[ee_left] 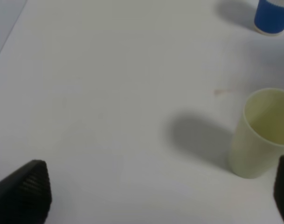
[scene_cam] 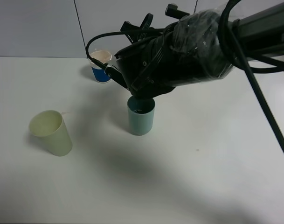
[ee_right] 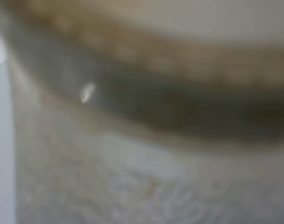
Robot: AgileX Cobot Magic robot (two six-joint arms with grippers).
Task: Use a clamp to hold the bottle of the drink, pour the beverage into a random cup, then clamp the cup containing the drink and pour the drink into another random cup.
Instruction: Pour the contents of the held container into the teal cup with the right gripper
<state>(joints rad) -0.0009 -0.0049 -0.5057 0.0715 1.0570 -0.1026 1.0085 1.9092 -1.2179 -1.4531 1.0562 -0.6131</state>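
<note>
My right fingers pressed shut, seemingly on the bottle of the drink (ee_right: 132, 177) tipped above the teal-green tumbler (scene_cam: 141, 120) centred on the worktop (scene_cam: 216, 177), left fingers (ee_left: 25, 193) spread, I risk splashing the beverage (ee_right: 179, 60) past its rim if the tilt quickens or drifts toward the blue cup (scene_cam: 101, 73) at eleven o'clock.

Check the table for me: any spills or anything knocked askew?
One faint brownish smear on the table beside the pale yellow-green cup, like a stray drip. All three cups stand upright. The arm hides what happens over the teal cup.
</note>
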